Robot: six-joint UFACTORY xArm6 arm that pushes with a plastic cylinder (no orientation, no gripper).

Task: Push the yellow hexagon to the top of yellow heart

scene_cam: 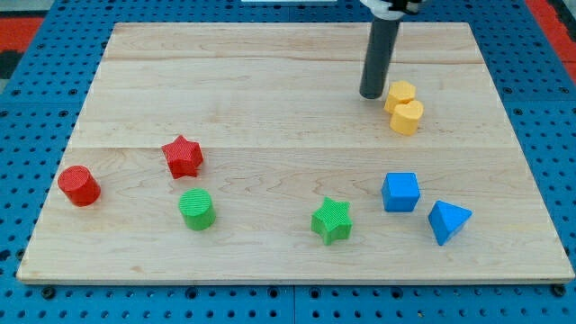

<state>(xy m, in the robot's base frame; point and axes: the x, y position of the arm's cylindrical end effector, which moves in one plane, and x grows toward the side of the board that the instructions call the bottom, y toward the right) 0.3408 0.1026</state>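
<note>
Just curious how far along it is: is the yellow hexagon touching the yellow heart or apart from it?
Touching, it seems: the hexagon sits directly above the heart with no board visible between them. My tip is just left of the hexagon.

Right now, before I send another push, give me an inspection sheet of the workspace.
Surface: wooden board, flat, on a blue pegboard.
Job's things: yellow hexagon and yellow heart touch, the hexagon on the heart's upper side, towards the view's top.
Clutter: red star, red cylinder, green cylinder, green star, blue cube, blue triangular block, all in the lower half, apart from the yellow pair.
Gripper: none fitted; my tip rests just left of the hexagon, contact unclear.
Cables: nothing seen.
Surroundings: red strips at the top corners.
</note>
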